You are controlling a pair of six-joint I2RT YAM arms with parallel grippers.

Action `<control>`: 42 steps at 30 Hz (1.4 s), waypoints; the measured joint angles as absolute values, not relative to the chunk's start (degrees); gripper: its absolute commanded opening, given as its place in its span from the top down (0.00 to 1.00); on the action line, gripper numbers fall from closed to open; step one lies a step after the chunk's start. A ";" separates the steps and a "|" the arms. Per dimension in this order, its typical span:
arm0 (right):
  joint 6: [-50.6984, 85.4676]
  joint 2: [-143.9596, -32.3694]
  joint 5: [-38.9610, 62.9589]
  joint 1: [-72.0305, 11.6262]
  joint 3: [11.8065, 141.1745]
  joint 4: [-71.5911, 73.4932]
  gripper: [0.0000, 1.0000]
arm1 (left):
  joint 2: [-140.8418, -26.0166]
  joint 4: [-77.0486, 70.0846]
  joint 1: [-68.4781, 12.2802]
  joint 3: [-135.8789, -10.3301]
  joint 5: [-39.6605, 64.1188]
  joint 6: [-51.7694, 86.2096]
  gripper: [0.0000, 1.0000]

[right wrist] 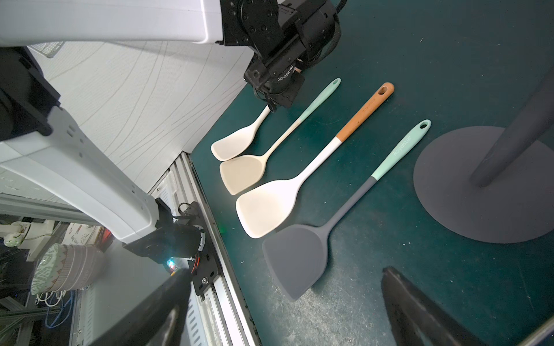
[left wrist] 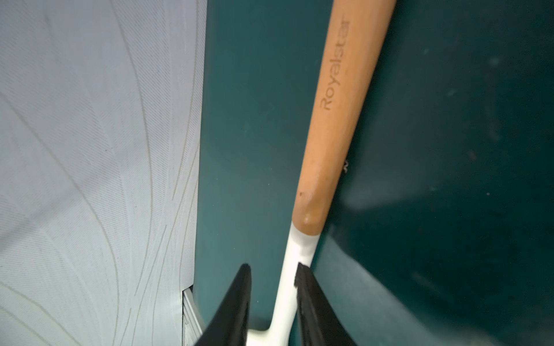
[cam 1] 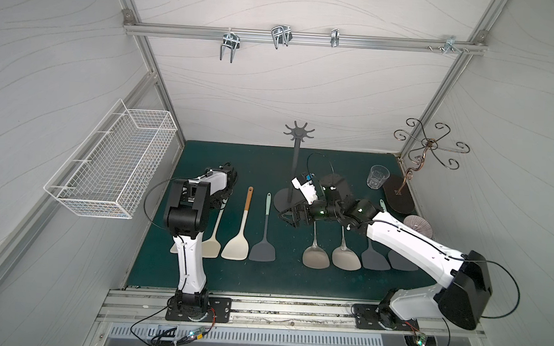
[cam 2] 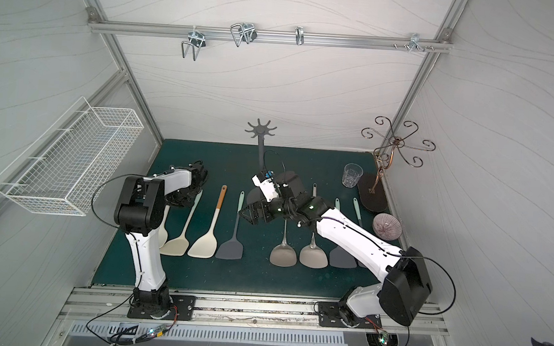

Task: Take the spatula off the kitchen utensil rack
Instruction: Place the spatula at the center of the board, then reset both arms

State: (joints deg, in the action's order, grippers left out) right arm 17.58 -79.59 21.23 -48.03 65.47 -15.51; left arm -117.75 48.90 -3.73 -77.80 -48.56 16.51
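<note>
Left gripper (left wrist: 272, 266) astride the wood-handled spatula (left wrist: 338, 119)
Narrowly parted (one finger (left wrist: 305, 287) touching); right gripper (right wrist: 284, 274) wide, beside kitchen utensil rack (cam 1: 295, 168).

1. Table (cam 1: 262, 278): dark teal green.
2. Rack (cam 1: 295, 168): plain dark grey.
3. Spatula (left wrist: 338, 119): orange-brown handle, white neck.
4. Grey spatula (cam 1: 262, 250): mint-green handle.
5. Basket (cam 1: 111, 163): white wire grid.
6. Scrolled stand (cam 1: 430, 144): coppery brown.
7. Bowl (cam 1: 414, 221): purple, fine pale radiating stripes.

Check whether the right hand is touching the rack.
Apart. The right wrist view shows bare green mat between the open right hand and the rack's round base.
</note>
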 measured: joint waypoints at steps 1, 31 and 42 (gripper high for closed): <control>17.61 -79.59 21.23 -48.03 65.47 -15.51 0.01 | -117.40 48.90 -3.84 -77.78 -48.31 16.51 0.69; 9.02 -56.97 8.49 -50.65 58.37 -18.55 0.01 | -73.58 47.97 -17.50 -70.52 -39.55 24.40 0.30; 4.43 -40.49 0.51 -50.68 50.89 -19.55 0.01 | -56.42 40.36 -28.60 -60.10 -28.64 21.98 0.00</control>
State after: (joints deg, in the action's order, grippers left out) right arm 4.43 -40.49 0.51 -50.68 50.89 -19.55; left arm -56.42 40.36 -28.60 -60.10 -28.64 21.98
